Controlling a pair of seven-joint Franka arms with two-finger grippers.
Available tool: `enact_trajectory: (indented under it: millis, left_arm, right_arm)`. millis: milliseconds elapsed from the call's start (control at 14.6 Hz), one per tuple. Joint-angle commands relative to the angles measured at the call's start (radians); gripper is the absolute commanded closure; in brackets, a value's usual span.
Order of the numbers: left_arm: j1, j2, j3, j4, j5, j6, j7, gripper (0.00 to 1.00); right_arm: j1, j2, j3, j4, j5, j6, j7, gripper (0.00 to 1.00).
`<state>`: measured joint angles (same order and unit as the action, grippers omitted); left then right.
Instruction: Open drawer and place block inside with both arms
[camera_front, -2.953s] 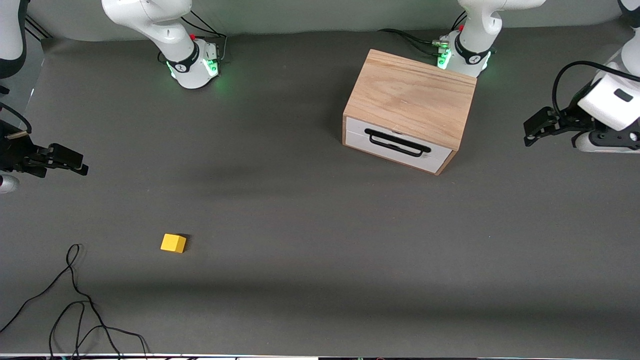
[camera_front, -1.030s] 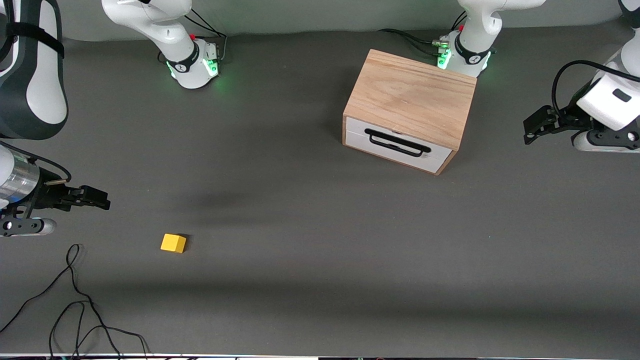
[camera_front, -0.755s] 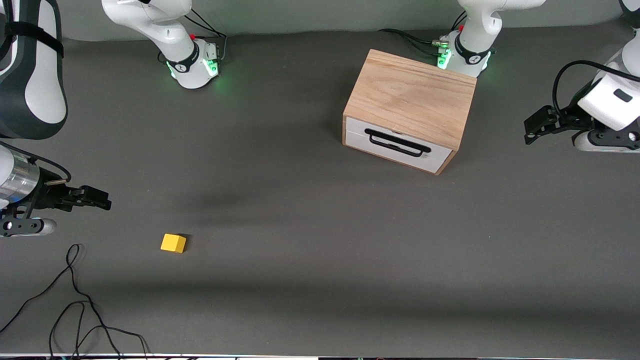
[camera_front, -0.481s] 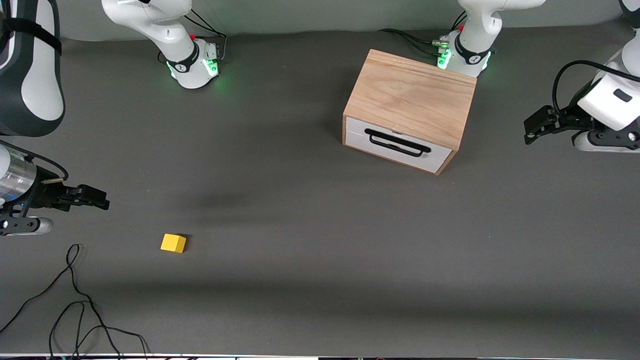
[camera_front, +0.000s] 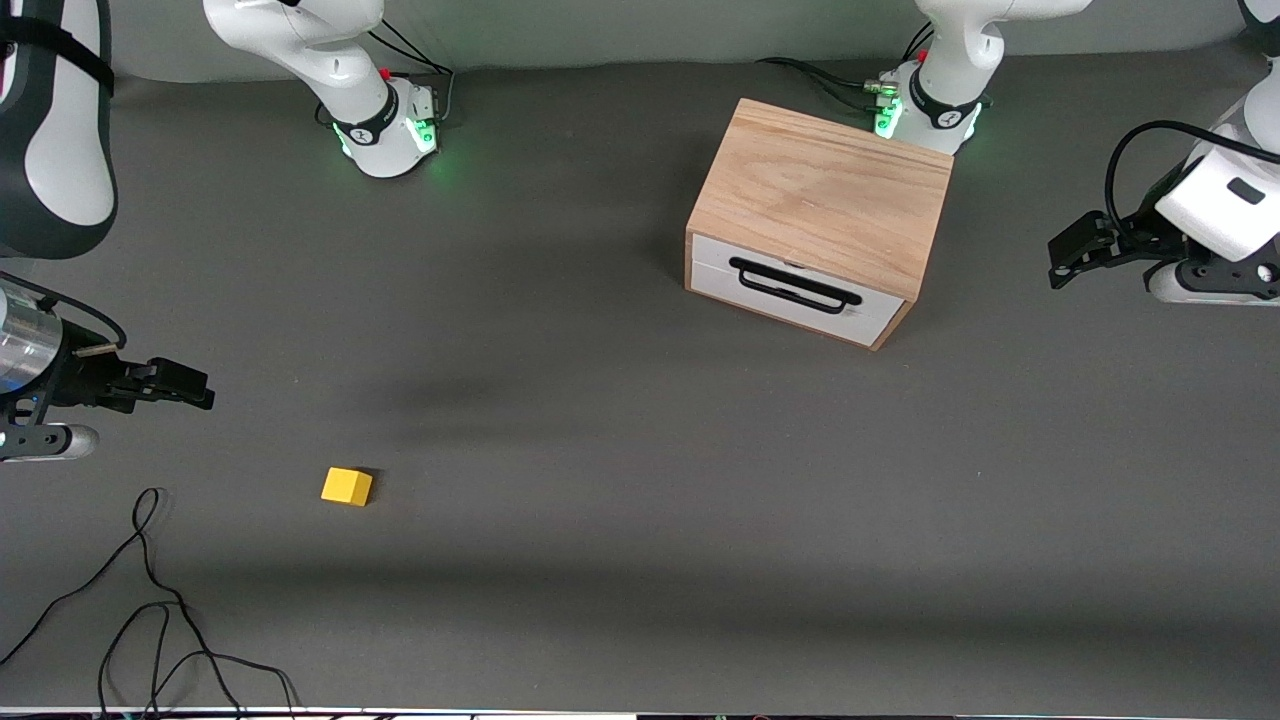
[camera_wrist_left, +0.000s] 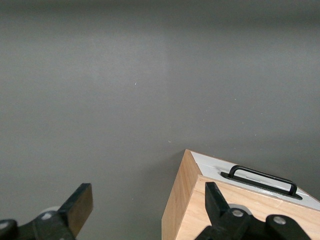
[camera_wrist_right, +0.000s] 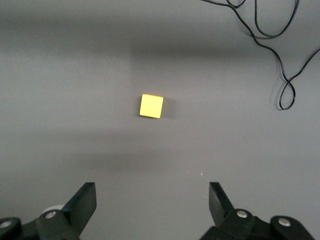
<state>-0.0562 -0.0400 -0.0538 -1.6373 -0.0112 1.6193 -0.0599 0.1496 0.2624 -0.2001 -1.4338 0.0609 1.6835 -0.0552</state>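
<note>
The light oak box (camera_front: 820, 195) sits on the dark grey bench (camera_front: 600, 450) toward the left arm's end, its white-fronted drawer (camera_front: 795, 290) shut and facing the front camera. The small yellow cube (camera_front: 346, 487) lies nearer the camera, toward the right arm's end, well apart from the box, with a loose black cable (camera_front: 150, 610) nearer still.

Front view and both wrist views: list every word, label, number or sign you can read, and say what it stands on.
No readable text anywhere.
Right arm's base: a small dark band mark, too small to read.
Left arm's base: the same, unreadable.
Drawer, wooden box, block: no markings.
</note>
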Motion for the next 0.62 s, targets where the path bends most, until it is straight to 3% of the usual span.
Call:
enact_trajectory:
  millis: [0,206,549]
  left_arm:
    - [-0.001,0.008,-0.001,0.027,0.010,-0.022,0.008,0.00]
    - [0.001,0.008,0.000,0.027,0.010,-0.027,0.009,0.00]
    - [-0.001,0.009,-0.001,0.027,0.010,-0.027,0.006,0.00]
  right_arm:
    - [-0.021,-0.008,0.007,0.016,0.011,-0.025,-0.017,0.00]
    - [-0.077,-0.015,0.074,0.016,0.005,-0.048,-0.017,0.00]
    - [-0.068,-0.022,0.074,0.013,0.002,-0.048,-0.018,0.00]
